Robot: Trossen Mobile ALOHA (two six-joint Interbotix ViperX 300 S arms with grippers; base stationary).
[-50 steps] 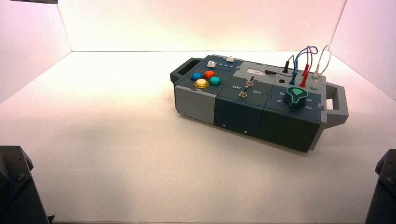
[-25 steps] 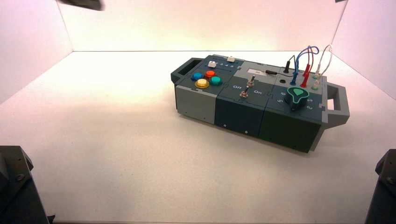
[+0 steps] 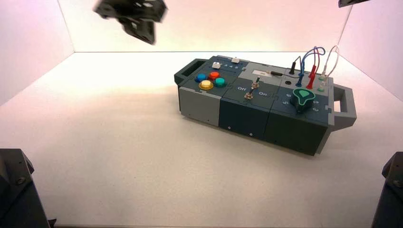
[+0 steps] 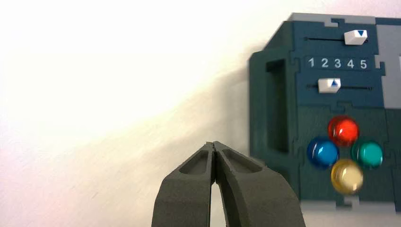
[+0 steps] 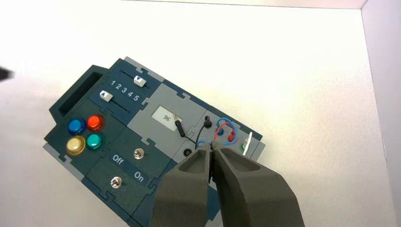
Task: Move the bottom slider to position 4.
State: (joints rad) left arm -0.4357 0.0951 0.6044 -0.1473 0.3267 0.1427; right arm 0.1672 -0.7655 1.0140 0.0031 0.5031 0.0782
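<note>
2 claws were closed and empty: the left claw [image 4: 215, 147] hung short of the box [image 4: 279, 113]. Its bottom slider [image 4: 329, 85], near 2, looked tiny and stiff, best nudged sideways toward 4 [image 4: 350, 64].

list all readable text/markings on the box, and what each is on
"1 2 3 4 5": white numeral row on the dark panel between the two sliders.
Blue triangle: on the bottom slider, near 2 and 3; another on the top slider, near 5.
"Off" and "On": beside the two toggle switches.
"96", roughly: small display, too small to be sure.
Numerals around the green dial: too small to read.
</note>
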